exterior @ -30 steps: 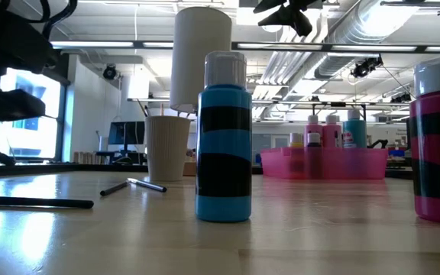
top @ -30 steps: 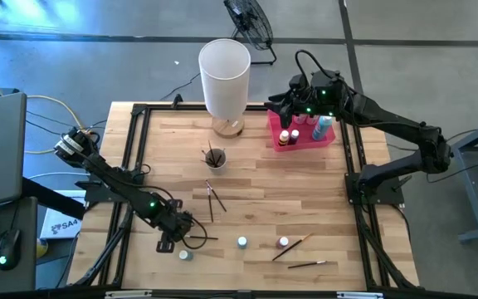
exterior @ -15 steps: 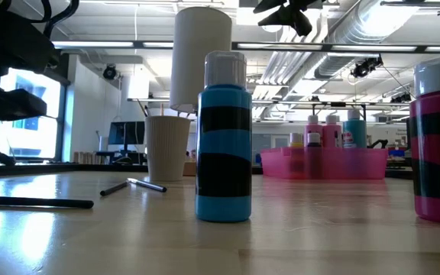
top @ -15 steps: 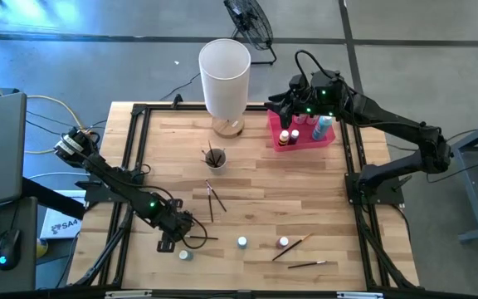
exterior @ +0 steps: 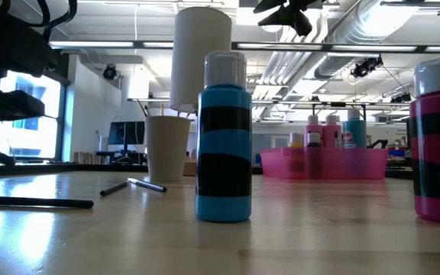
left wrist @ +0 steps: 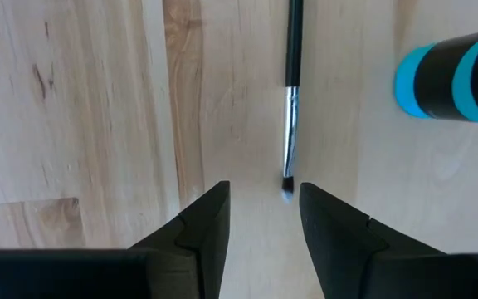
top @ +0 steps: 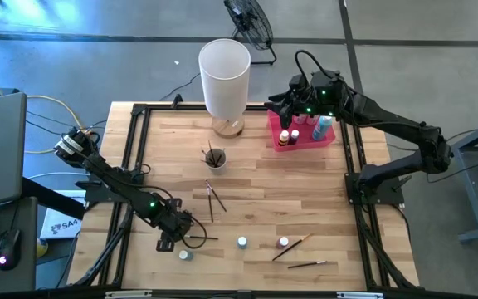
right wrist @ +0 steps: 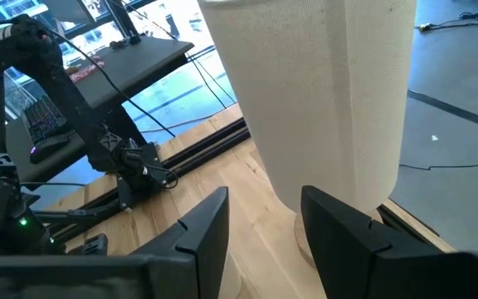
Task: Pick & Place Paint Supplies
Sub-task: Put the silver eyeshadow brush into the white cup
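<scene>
My left gripper (top: pixel 186 233) hangs open, pointing down, low over the table's near left. A thin dark-handled paintbrush (left wrist: pixel 291 91) lies flat on the wood, its bristle tip (left wrist: pixel 287 186) just ahead of the gap between the fingers, touching neither. A teal-banded bottle (left wrist: pixel 451 75) stands beside it. A teal bottle (top: pixel 242 242), a pink bottle (top: pixel 283 242) and a small bottle (top: pixel 185 254) stand along the near edge. My right gripper (top: pixel 277 104) is held open, high over the pink tray (top: pixel 329 137), facing the white cylinder (right wrist: pixel 322 91).
A paper cup (top: pixel 215 157) holding brushes stands mid-table, with loose brushes (top: pixel 215 196) nearer in and others (top: pixel 290 247) at the near right. The pink tray holds several bottles (top: pixel 287 137). The tall white cylinder (top: pixel 224 75) stands at the far edge. A black frame rail (top: pixel 131 158) borders the table.
</scene>
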Controlling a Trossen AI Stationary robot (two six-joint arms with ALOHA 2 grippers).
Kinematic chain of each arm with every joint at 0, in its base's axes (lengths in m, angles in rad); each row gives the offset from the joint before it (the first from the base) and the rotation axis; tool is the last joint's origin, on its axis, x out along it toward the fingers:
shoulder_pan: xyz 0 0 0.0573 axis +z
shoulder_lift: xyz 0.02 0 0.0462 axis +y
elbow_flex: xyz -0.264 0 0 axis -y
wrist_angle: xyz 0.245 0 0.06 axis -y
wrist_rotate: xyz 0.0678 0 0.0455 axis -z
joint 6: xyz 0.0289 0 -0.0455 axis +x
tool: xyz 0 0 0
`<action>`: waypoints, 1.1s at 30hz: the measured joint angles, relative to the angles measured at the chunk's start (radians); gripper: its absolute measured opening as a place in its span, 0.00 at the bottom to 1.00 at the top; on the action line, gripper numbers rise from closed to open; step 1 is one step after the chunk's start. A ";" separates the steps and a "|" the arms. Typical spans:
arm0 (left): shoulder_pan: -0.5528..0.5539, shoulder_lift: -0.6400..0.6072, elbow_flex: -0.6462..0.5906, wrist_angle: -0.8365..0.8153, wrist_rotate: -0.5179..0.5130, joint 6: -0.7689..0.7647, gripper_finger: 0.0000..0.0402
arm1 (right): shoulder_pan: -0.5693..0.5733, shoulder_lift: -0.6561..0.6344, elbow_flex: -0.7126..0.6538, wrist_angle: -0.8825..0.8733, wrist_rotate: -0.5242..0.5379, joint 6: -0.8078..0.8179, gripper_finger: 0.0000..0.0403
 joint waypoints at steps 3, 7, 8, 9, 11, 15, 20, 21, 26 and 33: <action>0.000 0.000 0.000 0.003 0.000 0.018 0.36 | 0.000 0.000 0.000 0.000 0.000 0.000 0.36; 0.000 0.000 0.000 0.003 0.002 0.037 0.36 | 0.000 0.000 0.000 0.000 0.000 0.000 0.36; 0.000 0.000 0.000 0.003 0.002 0.040 0.36 | 0.000 0.000 0.000 0.000 0.000 0.000 0.36; 0.000 0.000 0.000 0.003 0.003 0.043 0.36 | 0.000 0.000 0.000 0.000 0.000 0.000 0.36; 0.000 0.000 0.000 0.004 0.003 0.047 0.36 | 0.000 0.000 0.000 0.000 0.000 0.000 0.36; 0.000 0.013 0.000 0.007 0.021 0.049 0.36 | 0.000 0.000 0.000 0.000 0.000 0.000 0.36; -0.014 0.046 0.000 0.036 0.070 0.045 0.36 | 0.000 0.000 0.000 0.000 0.000 0.000 0.36; -0.015 0.050 0.000 0.048 0.074 0.044 0.36 | 0.000 0.000 0.000 0.000 0.000 0.000 0.36; -0.014 0.063 0.001 0.052 0.038 0.041 0.36 | 0.000 0.000 0.000 0.000 0.000 0.000 0.36; -0.022 0.097 0.004 0.063 0.048 0.041 0.36 | 0.000 0.000 0.000 0.000 0.000 0.000 0.36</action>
